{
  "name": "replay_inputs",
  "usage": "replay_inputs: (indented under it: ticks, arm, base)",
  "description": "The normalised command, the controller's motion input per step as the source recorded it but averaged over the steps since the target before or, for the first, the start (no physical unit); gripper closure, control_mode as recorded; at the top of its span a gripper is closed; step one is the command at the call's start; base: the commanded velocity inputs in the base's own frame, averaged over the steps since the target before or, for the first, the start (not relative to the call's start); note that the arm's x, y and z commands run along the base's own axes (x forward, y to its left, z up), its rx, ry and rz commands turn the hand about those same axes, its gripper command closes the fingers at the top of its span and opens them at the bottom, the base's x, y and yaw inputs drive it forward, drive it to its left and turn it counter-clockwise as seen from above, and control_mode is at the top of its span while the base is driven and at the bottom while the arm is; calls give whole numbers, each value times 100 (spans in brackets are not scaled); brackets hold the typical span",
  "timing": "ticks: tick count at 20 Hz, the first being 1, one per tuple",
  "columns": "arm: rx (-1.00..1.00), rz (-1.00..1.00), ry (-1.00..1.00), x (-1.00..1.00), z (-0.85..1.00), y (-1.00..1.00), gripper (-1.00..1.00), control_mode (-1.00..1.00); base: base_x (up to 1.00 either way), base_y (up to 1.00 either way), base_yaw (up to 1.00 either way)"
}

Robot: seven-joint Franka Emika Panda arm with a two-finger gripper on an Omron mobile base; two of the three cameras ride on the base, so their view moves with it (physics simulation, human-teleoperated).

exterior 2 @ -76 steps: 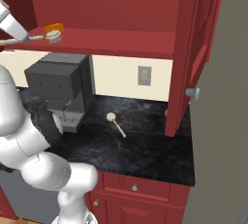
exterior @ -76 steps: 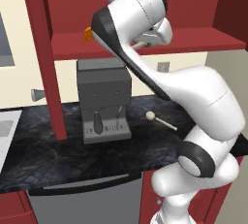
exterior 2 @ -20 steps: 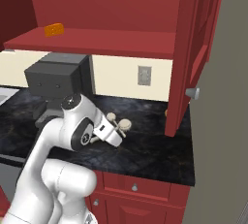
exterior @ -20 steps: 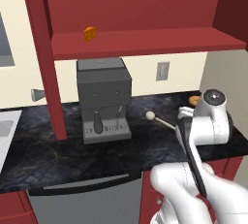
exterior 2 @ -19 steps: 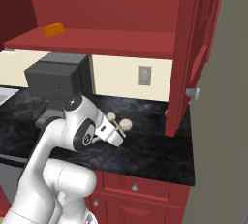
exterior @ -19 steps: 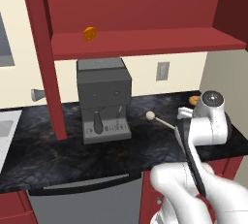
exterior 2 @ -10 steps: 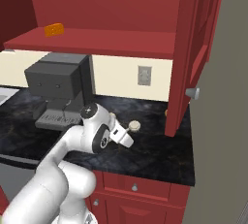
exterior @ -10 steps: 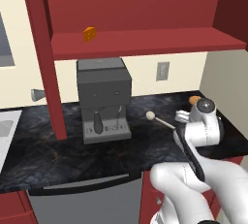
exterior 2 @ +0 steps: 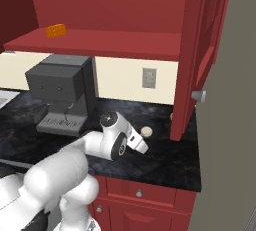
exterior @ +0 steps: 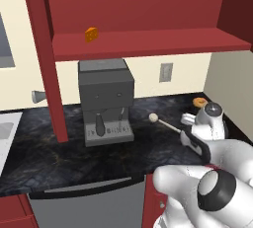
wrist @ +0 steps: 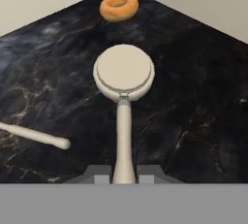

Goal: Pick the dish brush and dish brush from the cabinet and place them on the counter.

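The gripper (wrist: 124, 174) is clamped on the handle of the second brush (wrist: 124, 80), holding it low over the counter (wrist: 193, 121) near the right back corner, short of a doughnut (wrist: 118, 6). The first brush (exterior: 163, 122) already lies on the counter just left of it. To finish well, lower until the head rests flat on bare stone, clear of both, then open and lift straight off.

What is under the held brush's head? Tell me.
Bare counter lies under the head of the brush that the shut tool grips by the handle. Whether the head touches the stone cannot be told. A donut sits beyond it and a second brush's handle beside it.
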Motion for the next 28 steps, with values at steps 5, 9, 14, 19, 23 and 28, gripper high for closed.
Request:
replay_inputs:
  ticks: [5, 9, 14, 19, 23, 28]
  arm:
    - [2, 4, 11, 26, -13, -1, 100, -100]
    - [0, 2, 14, 20, -7, 0, 100, -100]
    - [0, 0, 16, 19, -1, 0, 100, -100]
    - [1, 2, 6, 24, -29, -8, 100, -100]
    - [4, 4, 0, 24, -52, -20, 100, -100]
    - [5, 4, 0, 18, -41, -16, 100, -100]
  base:
    - [0, 0, 0]
    - [0, 0, 0]
    - [0, 0, 0]
    - [0, 0, 0]
    - [0, 0, 0]
    - [0, 0, 0]
